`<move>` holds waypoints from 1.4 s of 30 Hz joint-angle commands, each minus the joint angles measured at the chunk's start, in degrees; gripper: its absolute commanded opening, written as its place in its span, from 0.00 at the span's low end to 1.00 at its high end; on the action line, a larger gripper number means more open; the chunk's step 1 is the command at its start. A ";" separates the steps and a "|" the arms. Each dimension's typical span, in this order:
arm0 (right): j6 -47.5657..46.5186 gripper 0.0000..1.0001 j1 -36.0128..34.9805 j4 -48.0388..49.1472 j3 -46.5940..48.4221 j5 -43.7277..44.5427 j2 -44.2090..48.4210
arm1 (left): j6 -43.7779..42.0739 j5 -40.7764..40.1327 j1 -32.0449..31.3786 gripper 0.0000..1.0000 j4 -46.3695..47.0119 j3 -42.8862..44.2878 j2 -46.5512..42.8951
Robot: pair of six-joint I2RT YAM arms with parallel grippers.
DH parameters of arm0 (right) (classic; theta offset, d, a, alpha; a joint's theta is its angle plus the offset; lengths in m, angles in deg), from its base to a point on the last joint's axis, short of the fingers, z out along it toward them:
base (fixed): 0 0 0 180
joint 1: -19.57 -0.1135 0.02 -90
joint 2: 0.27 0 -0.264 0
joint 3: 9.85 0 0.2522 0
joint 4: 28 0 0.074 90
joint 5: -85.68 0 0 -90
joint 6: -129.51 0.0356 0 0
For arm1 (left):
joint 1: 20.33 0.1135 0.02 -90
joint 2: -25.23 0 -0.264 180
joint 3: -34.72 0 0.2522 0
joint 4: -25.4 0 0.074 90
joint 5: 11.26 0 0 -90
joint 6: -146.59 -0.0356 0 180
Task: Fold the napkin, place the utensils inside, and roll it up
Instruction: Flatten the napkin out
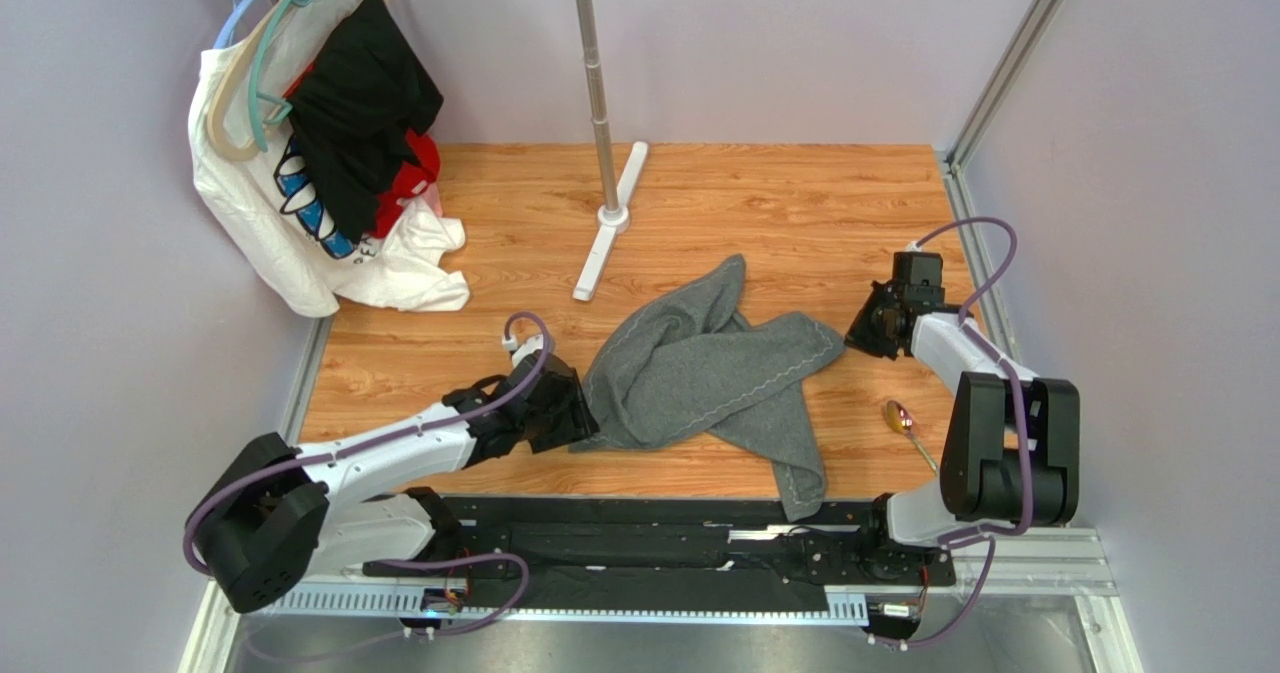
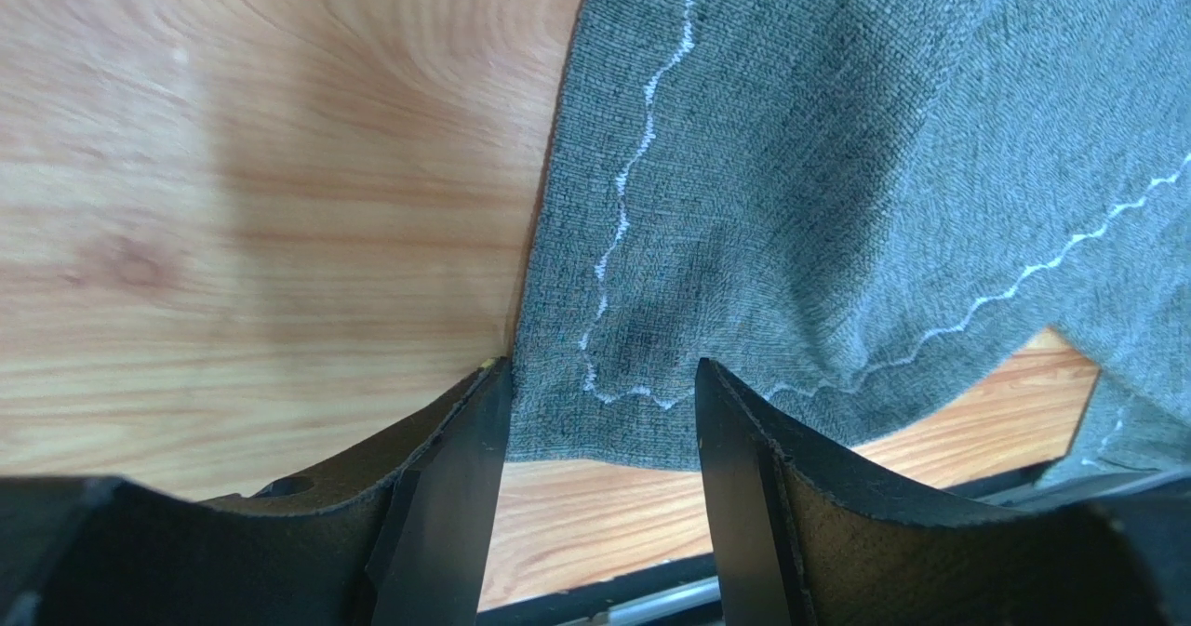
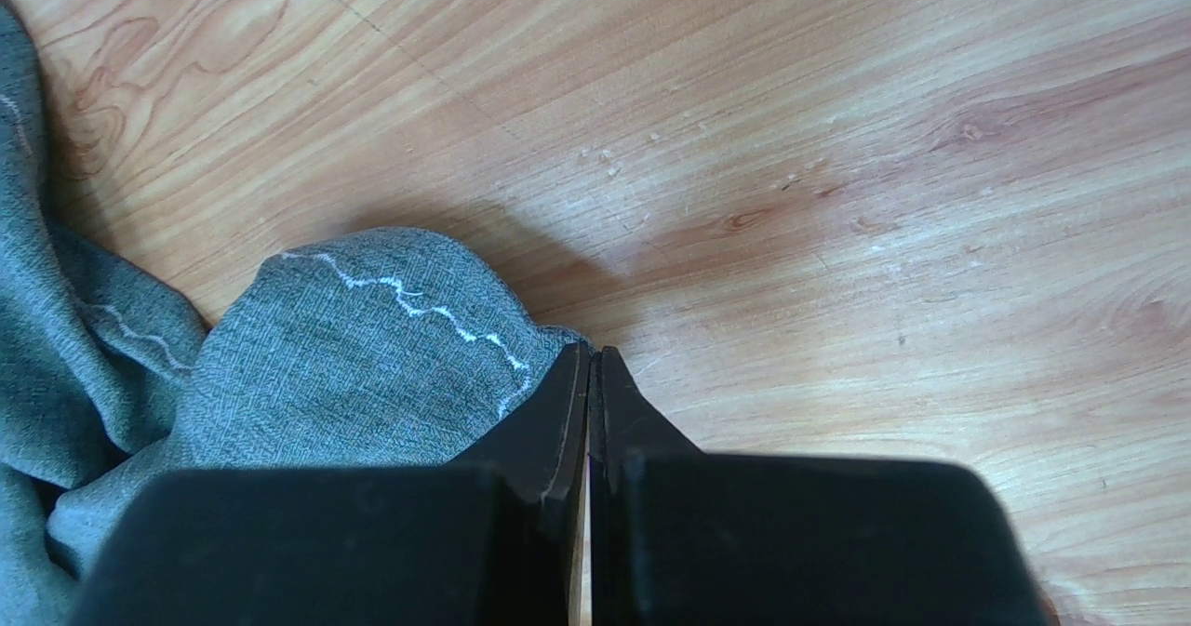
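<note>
Firstly, clothes: white, black and red clothes (image 1: 323, 163) are hanging on hangers at the far left corner, with the white hem spilling onto the wooden table (image 1: 781, 208).
Left gripper: the left gripper (image 1: 579, 411) (image 2: 601, 389) is reaching low over the table at the napkin's left edge. Its jaws are standing apart, with the napkin's near-left corner lying flat between them and not pinched. One fingertip (image 2: 482, 389) is touching the cloth's edge.
Pole: a metal pole (image 1: 598, 103) is standing upright on a white foot at the far middle of the table, apart from the napkin.
Napkin: the dark grey napkin (image 1: 706, 373) (image 2: 839, 166) (image 3: 350, 361) is lying crumpled in the middle of the table between the two grippers. One tail is trailing toward the near edge, and the pale wavy stitching is showing along its borders.
Right gripper: the right gripper (image 1: 869, 328) (image 3: 590, 361) is pointing down at the napkin's right end with its jaws pressed together. A raised hump of cloth is touching one finger; whether any cloth is caught cannot be told.
Spoon: a spoon (image 1: 899, 417) is lying on the wood beside the right arm, apart from the napkin.
</note>
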 commanded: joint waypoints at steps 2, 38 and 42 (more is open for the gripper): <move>0.20 0.00 0.11 0.32 0.54 -1.90 2.68 | 6.88 -2.47 -4.19 0.60 -6.67 -1.59 2.59; -1.64 0.00 0.55 -4.77 2.03 -1.38 8.04 | 13.31 -11.18 -13.25 0.40 -15.74 2.45 15.95; -1.73 0.00 0.55 -5.39 2.12 -1.38 8.92 | 12.52 -11.18 -13.25 0.23 -14.43 2.72 16.83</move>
